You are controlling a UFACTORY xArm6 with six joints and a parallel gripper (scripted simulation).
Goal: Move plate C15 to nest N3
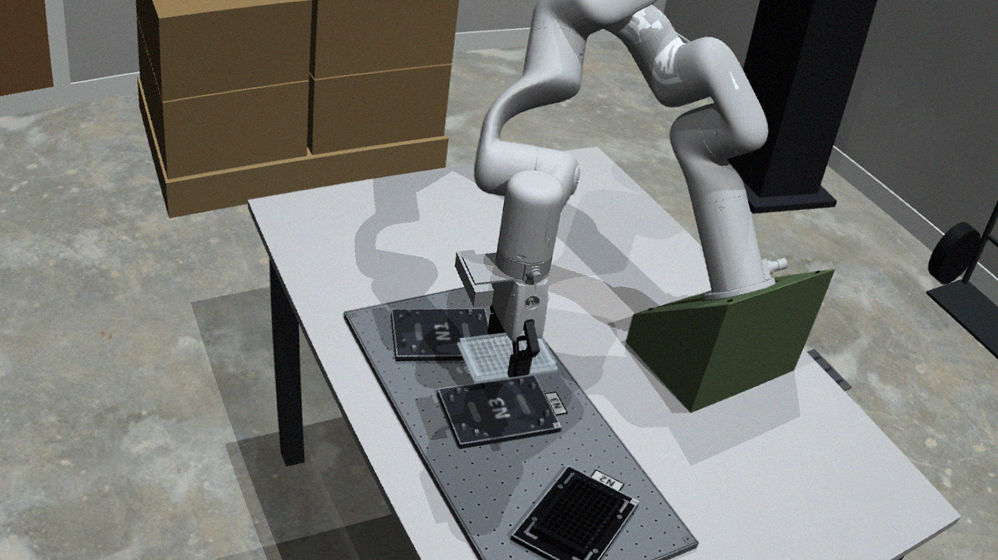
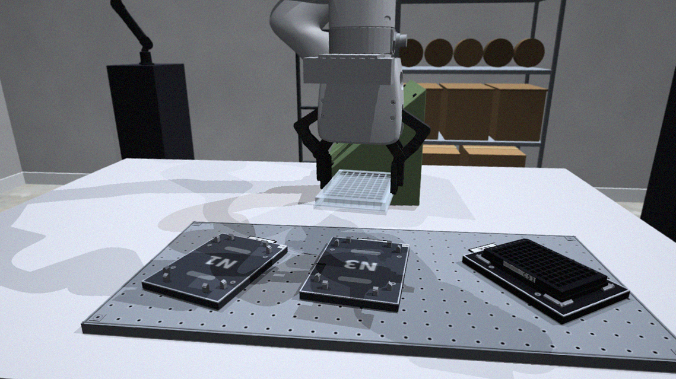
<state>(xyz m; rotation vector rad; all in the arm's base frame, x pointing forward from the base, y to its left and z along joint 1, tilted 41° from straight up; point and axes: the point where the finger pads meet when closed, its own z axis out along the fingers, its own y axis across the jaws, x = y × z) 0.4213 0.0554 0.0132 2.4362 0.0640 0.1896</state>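
Observation:
My gripper is shut on the clear plate C15, gripping it across its width and holding it level in the air above nest N3. In the top view the plate hangs over the gap between nest N1 and nest N3. Nest N1 is bare, its locator pins showing. The black plate C51 sits on nest N2 at the right end of the grey deck; it also shows in the top view. I cannot read C15's label.
The green arm base stands on the table behind the deck. Small name signs lie beside N3 and N2. Stacked cardboard boxes stand on the floor beyond the table.

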